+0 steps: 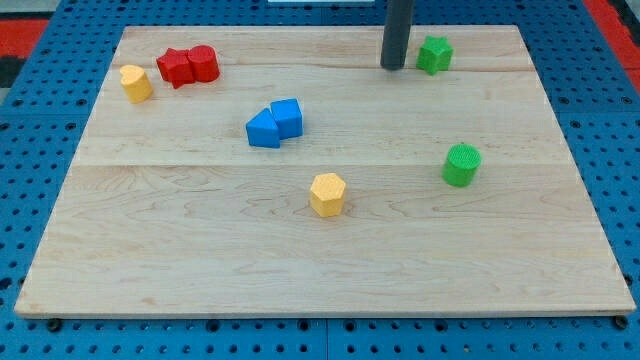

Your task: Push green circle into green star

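Yellow hexagon nearest; my tip beside green star.

Wooden board carries 2 green, 2 yellow, 2 blue, 2 red blocks.

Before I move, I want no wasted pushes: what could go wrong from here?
My tip stands beside the green star, far from the green circle; travelling down could nudge the star. The star sits near the board's top edge, so a hard push might drive both off.
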